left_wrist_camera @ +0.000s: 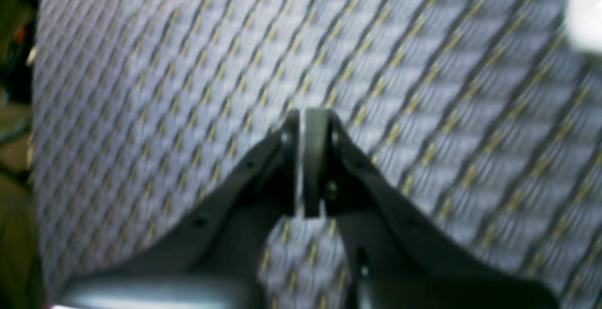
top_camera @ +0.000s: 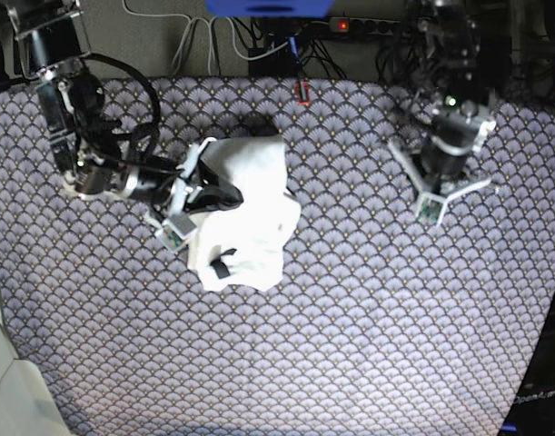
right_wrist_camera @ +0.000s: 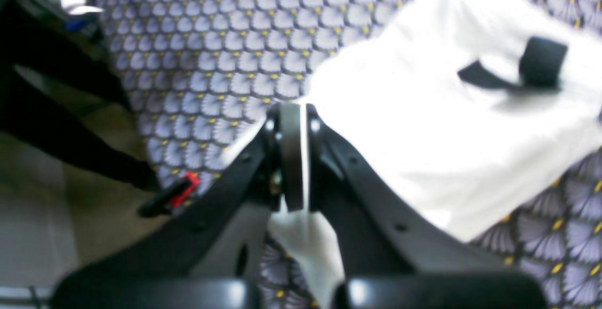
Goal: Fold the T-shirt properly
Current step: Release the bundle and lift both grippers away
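**Soft shirt bunched on a patterned counter**

A counter (top_camera: 368,345) under a grey fan-patterned cloth fills the base view, cables along its far edge. The T-shirt (top_camera: 245,213) lies in a crumpled white heap left of centre, plain side up, small black tag (right_wrist_camera: 536,64) showing. It looks light, limp and likely to sag or slide, so hems and corners seem the best holds. The right gripper (right_wrist_camera: 294,158) has its jaws closed on nothing, above the heap's edge. The left gripper (left_wrist_camera: 310,158) hangs well apart, jaws closed on nothing.
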Controlling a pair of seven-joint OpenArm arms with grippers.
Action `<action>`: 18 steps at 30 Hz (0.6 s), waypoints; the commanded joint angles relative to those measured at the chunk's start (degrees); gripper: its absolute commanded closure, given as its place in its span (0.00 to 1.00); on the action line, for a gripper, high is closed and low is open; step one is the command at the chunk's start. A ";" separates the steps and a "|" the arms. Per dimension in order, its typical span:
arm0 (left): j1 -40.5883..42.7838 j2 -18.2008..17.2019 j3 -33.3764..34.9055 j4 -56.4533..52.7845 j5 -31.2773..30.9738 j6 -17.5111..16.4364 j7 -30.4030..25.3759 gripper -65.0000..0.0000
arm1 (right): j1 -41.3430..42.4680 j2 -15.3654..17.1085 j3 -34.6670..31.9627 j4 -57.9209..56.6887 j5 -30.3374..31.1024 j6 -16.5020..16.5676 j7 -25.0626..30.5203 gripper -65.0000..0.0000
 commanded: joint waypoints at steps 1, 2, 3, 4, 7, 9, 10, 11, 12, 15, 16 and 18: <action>0.49 -0.68 -0.40 1.54 -0.48 0.07 -1.26 0.96 | 1.61 0.35 0.36 -1.34 0.93 0.40 1.29 1.00; 1.64 -1.04 -1.11 2.15 -0.66 0.07 -1.35 0.96 | 2.05 0.27 0.27 -3.27 0.93 0.57 1.29 1.00; 2.78 -1.39 -1.90 2.68 -0.84 0.07 -1.35 0.96 | 2.40 0.27 0.27 -5.12 0.93 1.54 1.38 1.00; 3.92 -1.39 -3.04 2.94 -0.84 0.07 -1.35 0.96 | 2.66 0.27 0.27 -7.14 0.93 1.85 1.64 1.00; 6.03 -1.30 -6.12 3.29 -1.01 0.07 -1.70 0.96 | 3.19 0.53 0.27 -12.59 0.93 1.85 5.33 1.00; 7.09 -1.21 -7.96 3.38 -1.01 -0.37 -1.44 0.96 | 2.84 0.71 0.27 -14.87 0.93 1.85 7.62 1.00; 7.61 -1.21 -8.49 3.38 -1.01 -0.37 -1.70 0.96 | 2.66 0.71 0.27 -15.23 0.93 1.85 7.88 1.00; 8.05 -1.21 -8.75 3.38 -1.01 -0.37 -1.79 0.96 | 2.66 1.15 0.27 -15.49 0.93 1.85 7.97 1.00; 8.49 -1.21 -8.84 3.38 -1.01 -0.37 -1.88 0.96 | 2.58 1.23 0.27 -15.40 0.93 1.85 7.97 1.00; 9.28 -1.21 -8.75 3.47 -1.01 -0.37 -1.96 0.96 | 1.96 1.32 0.27 -13.29 0.93 1.85 7.88 1.00; 9.28 -1.21 -8.75 3.47 -1.01 -0.46 -1.96 0.96 | 0.99 1.41 0.45 -11.27 0.93 1.85 7.88 1.00; 9.55 -1.21 -8.75 3.56 -1.01 -0.46 -1.96 0.96 | -0.94 1.59 0.71 -5.73 0.93 1.85 7.88 1.00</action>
